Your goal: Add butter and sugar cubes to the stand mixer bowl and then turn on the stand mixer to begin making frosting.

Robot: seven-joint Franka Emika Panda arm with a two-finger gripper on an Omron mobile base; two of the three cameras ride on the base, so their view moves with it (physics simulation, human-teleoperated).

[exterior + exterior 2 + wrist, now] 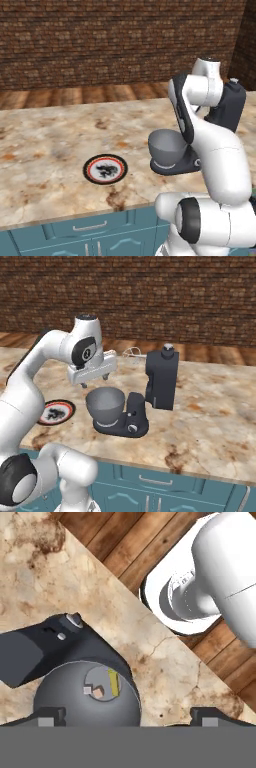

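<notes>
The grey stand mixer bowl (105, 402) sits on the flat base of the dark stand mixer (161, 380), whose head is tilted back with the whisk (132, 353) pointing away. My gripper (95, 381) hangs open just above the bowl with nothing between its fingers. Looking down from the hand, the bowl (75, 699) holds the yellow butter (114, 682) and two small sugar cubes (88, 690), and the gripper (130, 719) stands wide apart. The mixer's knob (132, 428) faces the counter's front edge. From the left base camera, the bowl (167, 146) is partly behind my arm.
A round black-and-red-rimmed plate (89, 169) lies left of the mixer, with nothing on its blotched centre. The marble counter (215, 421) stretches to the right. Teal cabinet fronts (90, 230) run below its edge, and a brick wall stands beyond.
</notes>
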